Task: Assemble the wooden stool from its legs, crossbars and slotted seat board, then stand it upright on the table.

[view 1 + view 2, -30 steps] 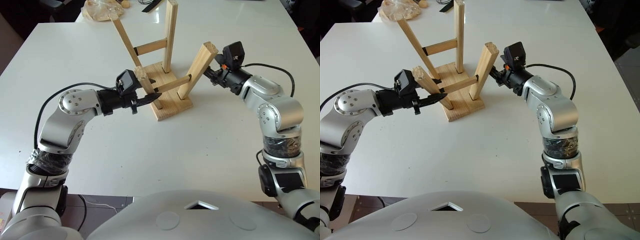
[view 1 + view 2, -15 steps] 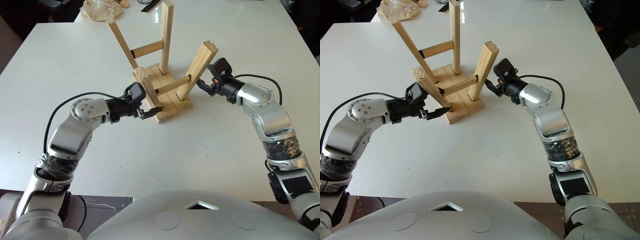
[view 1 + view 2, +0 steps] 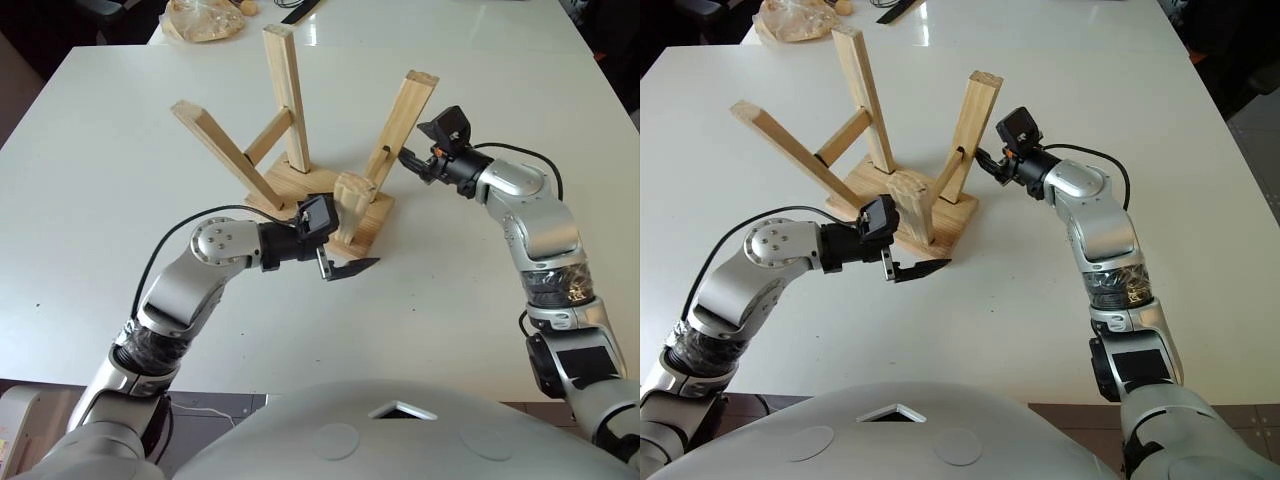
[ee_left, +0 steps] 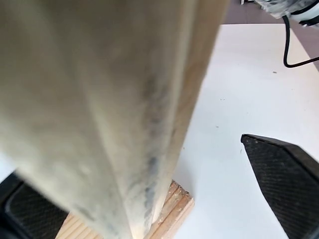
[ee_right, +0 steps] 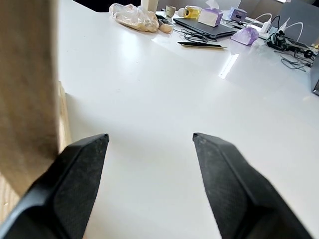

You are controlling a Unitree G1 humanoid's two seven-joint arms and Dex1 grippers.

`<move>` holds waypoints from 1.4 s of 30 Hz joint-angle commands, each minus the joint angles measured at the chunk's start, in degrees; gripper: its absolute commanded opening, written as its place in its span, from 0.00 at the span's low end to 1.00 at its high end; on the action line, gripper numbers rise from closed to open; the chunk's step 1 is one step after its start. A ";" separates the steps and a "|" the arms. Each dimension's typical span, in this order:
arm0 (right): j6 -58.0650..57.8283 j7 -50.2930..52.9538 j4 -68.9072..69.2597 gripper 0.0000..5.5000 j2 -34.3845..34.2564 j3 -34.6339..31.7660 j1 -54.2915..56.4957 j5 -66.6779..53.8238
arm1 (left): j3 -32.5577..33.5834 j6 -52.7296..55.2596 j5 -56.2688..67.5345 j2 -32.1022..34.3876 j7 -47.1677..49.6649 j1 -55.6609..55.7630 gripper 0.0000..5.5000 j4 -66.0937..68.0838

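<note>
The wooden stool stands upside down, its seat board (image 3: 378, 212) flat on the white table and four legs pointing up. A crossbar (image 3: 268, 135) joins the far leg (image 3: 287, 95) and the splayed left leg (image 3: 215, 150). My left gripper (image 3: 340, 268) is open at the seat's near edge, beside the short-looking near leg (image 3: 352, 200). In the left wrist view that leg (image 4: 124, 99) stands between the spread fingers (image 4: 284, 184). My right gripper (image 3: 412, 166) is open beside the right leg (image 3: 405, 120), which sits just outside its fingers (image 5: 79, 184).
A crumpled plastic bag (image 3: 205, 20) lies at the table's far edge, with dark items (image 3: 300, 10) next to it. A laptop (image 5: 204, 27) and cables (image 5: 289, 42) sit farther back. Bare white tabletop (image 3: 450, 300) spreads in front and to both sides.
The stool has turned on the table, its near leg swinging toward me and to the right. My left gripper moved with it toward the front. My right gripper stayed by the right leg.
</note>
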State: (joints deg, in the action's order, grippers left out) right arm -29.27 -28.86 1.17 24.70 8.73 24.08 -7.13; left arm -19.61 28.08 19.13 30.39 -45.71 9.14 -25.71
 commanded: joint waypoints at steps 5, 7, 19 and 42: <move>5.01 -0.05 -4.27 0.57 1.59 -0.40 0.00 3.73 | 2.47 -3.31 -3.16 4.62 -0.71 -5.23 0.98 -1.96; 6.08 0.16 -4.75 0.57 2.04 -0.33 -1.18 4.82 | 3.97 -5.33 -3.41 7.73 -2.36 -8.61 0.98 -3.91; 6.66 -10.93 5.66 0.57 10.64 1.77 -15.34 5.95 | 29.92 -16.39 0.30 17.47 -7.87 -25.57 0.98 11.41; 11.12 -19.38 11.17 0.57 16.24 10.29 -21.33 12.28 | 16.24 -43.96 -18.04 7.05 1.05 -5.36 0.98 48.38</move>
State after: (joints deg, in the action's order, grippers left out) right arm -18.23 -48.50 12.95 40.76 18.12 3.46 3.57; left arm -1.35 -19.16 1.35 37.75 -41.35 8.37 23.34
